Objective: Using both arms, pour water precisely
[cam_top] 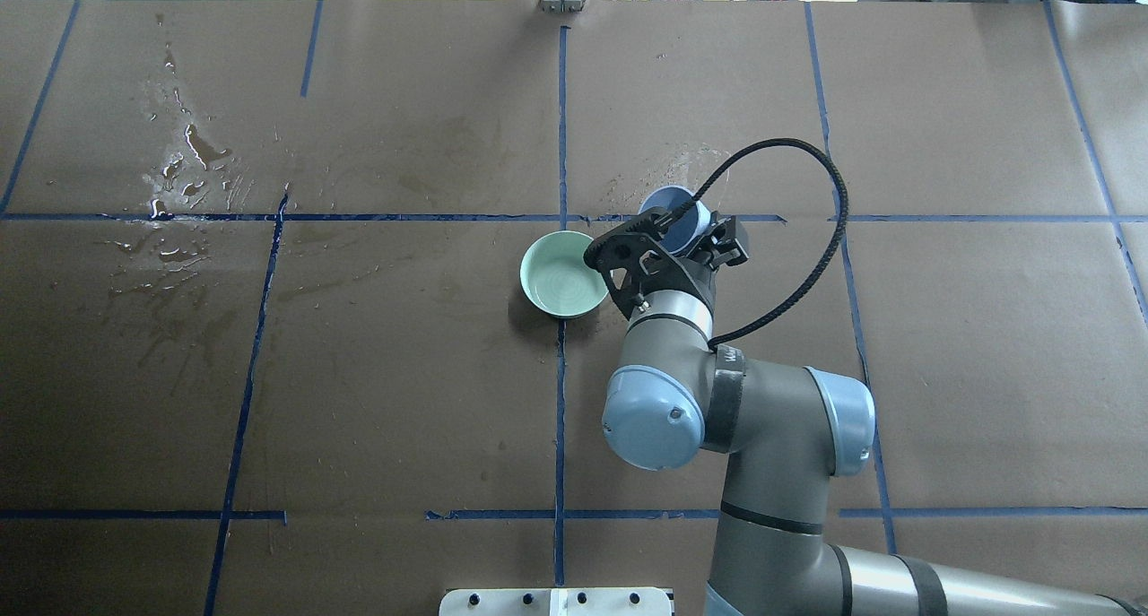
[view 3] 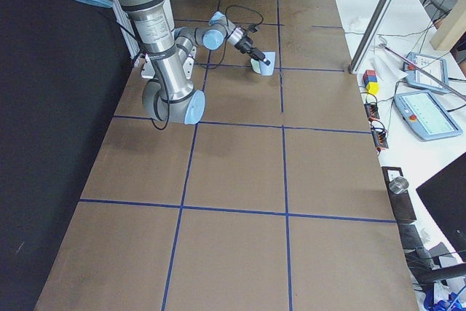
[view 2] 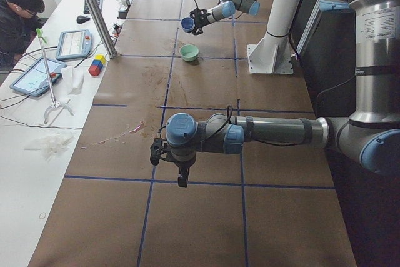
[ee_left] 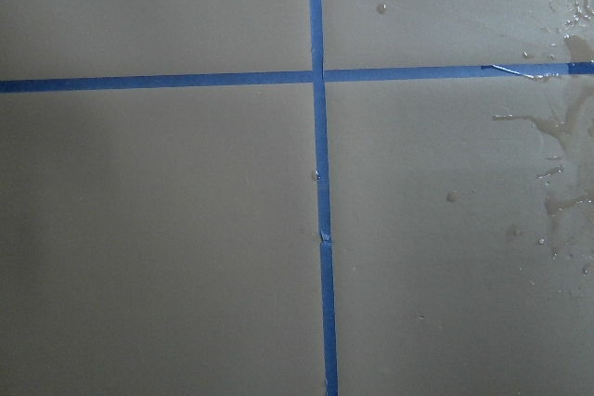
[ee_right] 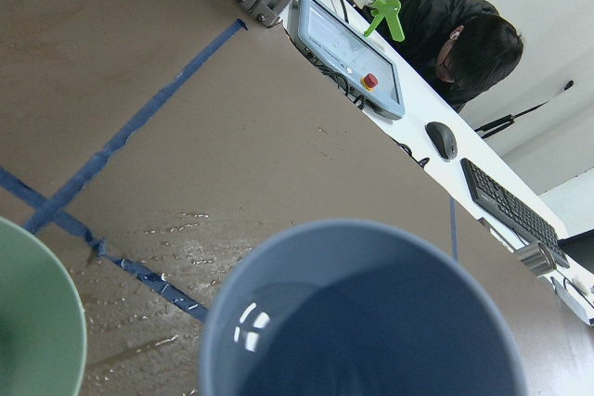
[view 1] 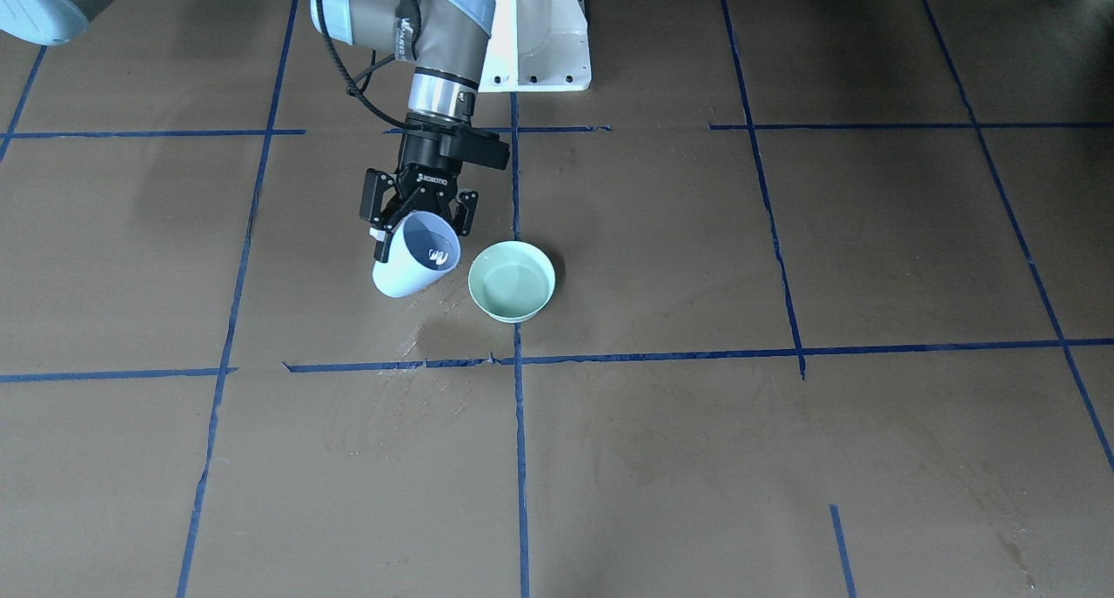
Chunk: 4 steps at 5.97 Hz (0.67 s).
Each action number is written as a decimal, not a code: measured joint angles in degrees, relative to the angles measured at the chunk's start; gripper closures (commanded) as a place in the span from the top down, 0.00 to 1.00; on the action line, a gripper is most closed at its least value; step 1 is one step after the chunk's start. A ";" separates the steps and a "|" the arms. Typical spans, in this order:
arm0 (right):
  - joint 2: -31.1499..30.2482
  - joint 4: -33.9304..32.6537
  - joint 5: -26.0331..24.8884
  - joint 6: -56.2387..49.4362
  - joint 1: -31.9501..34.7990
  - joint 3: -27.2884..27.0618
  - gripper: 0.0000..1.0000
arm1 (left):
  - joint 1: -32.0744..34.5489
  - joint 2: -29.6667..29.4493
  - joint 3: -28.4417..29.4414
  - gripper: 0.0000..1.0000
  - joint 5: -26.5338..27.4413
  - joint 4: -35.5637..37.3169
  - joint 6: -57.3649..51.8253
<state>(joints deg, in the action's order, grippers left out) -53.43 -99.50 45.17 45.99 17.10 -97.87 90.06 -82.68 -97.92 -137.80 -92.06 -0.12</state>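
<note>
The right arm (cam_top: 753, 419) reaches out past the white bolted pedestal (view 1: 544, 41), and the right gripper (view 1: 418, 215) has its two black fingers clamped on the upper wall of a pale blue plastic cup (view 1: 409, 267). The cup is tilted, its mouth leaning toward a pale green round bowl (view 1: 509, 316) just beside it. A narrow gap separates the two rims. From the left side view the cup hangs above the paper, not on it.

The water (view 1: 515, 278) shows as a faint glossy disc inside the cup. How much is in the cup cannot be told. The bowl sits on the central blue tape line (view 1: 520, 459) of the brown paper-covered table (view 1: 783, 459).

A wet patch (view 1: 435, 324) stains the paper just in front of the cup, and a glistening spilled puddle (cam_top: 184, 163) lies well apart, toward the far left of the table.

The left arm (view 2: 262, 132) stretches low over a tape crossing, well apart from the bowl, with a broad stretch of paper between them. The left gripper (view 2: 180, 173) is open.

Along the far table edge stand an aluminium post (view 2: 94, 10) and a seated person (view 2: 15, 17).
</note>
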 measured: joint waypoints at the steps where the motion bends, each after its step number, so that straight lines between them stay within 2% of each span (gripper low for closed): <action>1: 1.03 -0.08 -0.72 -4.07 -0.12 0.95 0.00 | -0.03 -0.22 0.65 1.00 -0.04 -0.03 -0.04; 4: 3.61 -0.33 -2.55 -8.89 -0.61 5.17 0.00 | -0.06 -0.44 1.20 1.00 -0.09 0.02 -0.06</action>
<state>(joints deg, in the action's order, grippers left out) -49.81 -99.83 42.62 37.10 16.49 -92.69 90.00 -83.11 -96.72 -137.90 -92.04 -0.18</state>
